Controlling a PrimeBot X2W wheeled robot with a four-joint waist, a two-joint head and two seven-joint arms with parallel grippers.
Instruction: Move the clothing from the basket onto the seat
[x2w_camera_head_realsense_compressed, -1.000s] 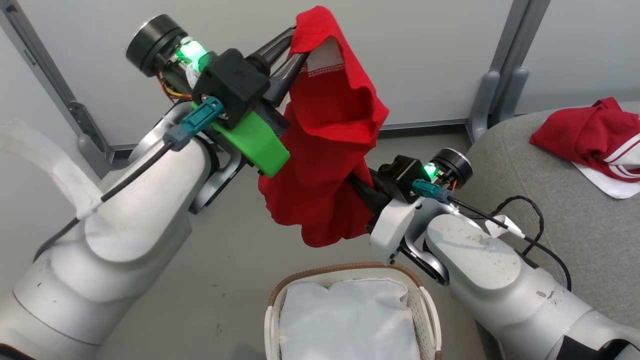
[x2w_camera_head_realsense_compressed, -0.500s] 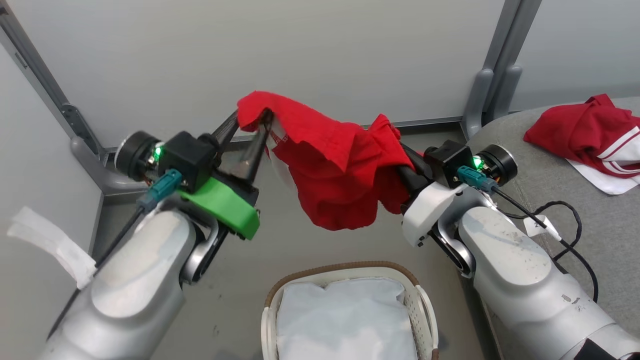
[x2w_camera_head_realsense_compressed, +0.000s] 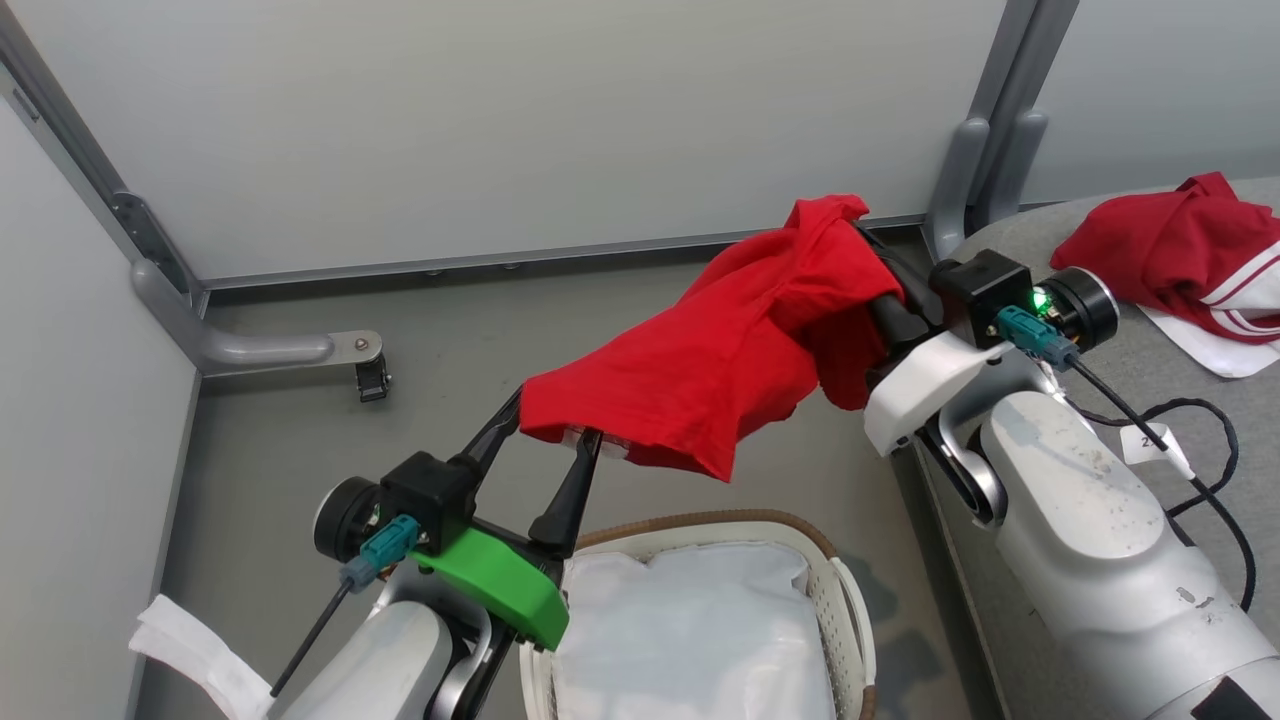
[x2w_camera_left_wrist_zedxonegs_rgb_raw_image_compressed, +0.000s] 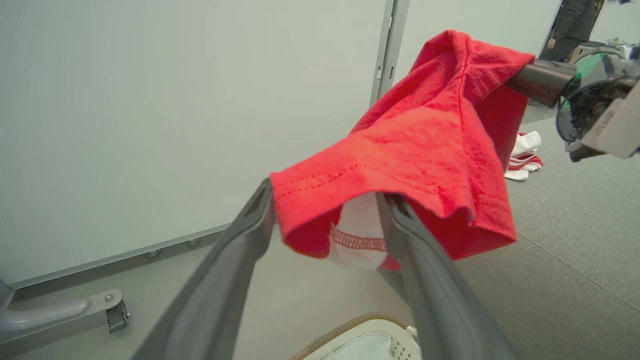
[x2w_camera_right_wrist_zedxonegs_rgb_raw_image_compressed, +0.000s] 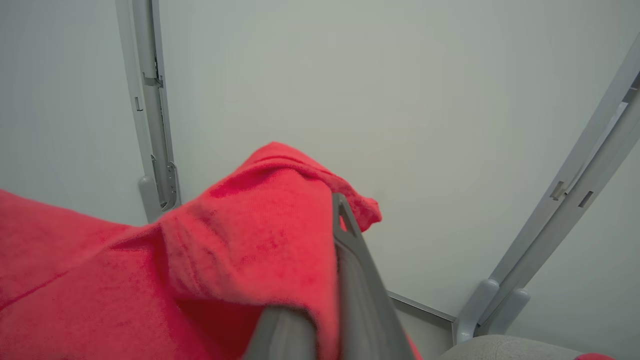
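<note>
Hung garment (x2w_camera_head_realsense_compressed: 700, 370) blocks air above basket (x2w_camera_head_realsense_compressed: 838, 600); floor (x2w_camera_head_realsense_compressed: 300, 440) lft open.

Basket (x2w_camera_head_realsense_compressed: 845, 615) on floor (x2w_camera_head_realsense_compressed: 400, 330), clothing (x2w_camera_head_realsense_compressed: 1160, 250) on seat (x2w_camera_head_realsense_compressed: 1200, 390)

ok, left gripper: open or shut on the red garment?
Open. Left wrist view shows the left gripper with its fingers spread apart, the red garment draped across their tips, not pinched.
</note>
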